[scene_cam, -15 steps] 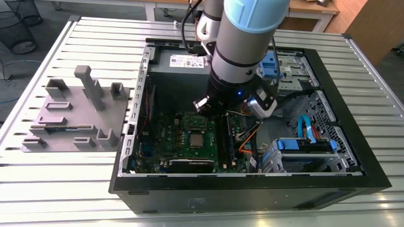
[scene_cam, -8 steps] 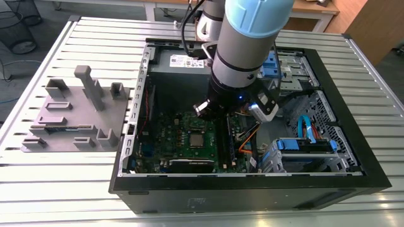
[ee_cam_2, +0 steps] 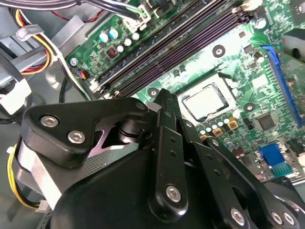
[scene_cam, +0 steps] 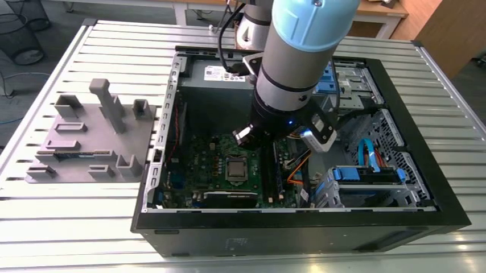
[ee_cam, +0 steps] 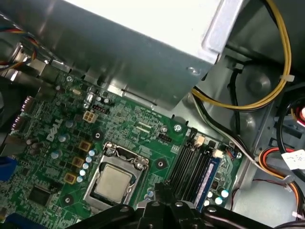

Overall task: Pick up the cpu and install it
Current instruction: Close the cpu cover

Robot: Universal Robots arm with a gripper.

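Open computer case (scene_cam: 304,228), green motherboard (ee_cam: 136,125), grey fixture plate (scene_cam: 85,136)

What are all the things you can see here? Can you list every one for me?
table: one, silver, slatted, under everything
case: one, black, open, on the table
motherboard: one, green, inside the case
cpu: one, silvery-grey, in the socket frame on the motherboard
cables: several, yellow, red and black, beside the motherboard
holder block: one, grey, on the table, the exterior view's left
arm: one, pale blue and silver, over the case
gripper: one, black, above the motherboard near the cpu
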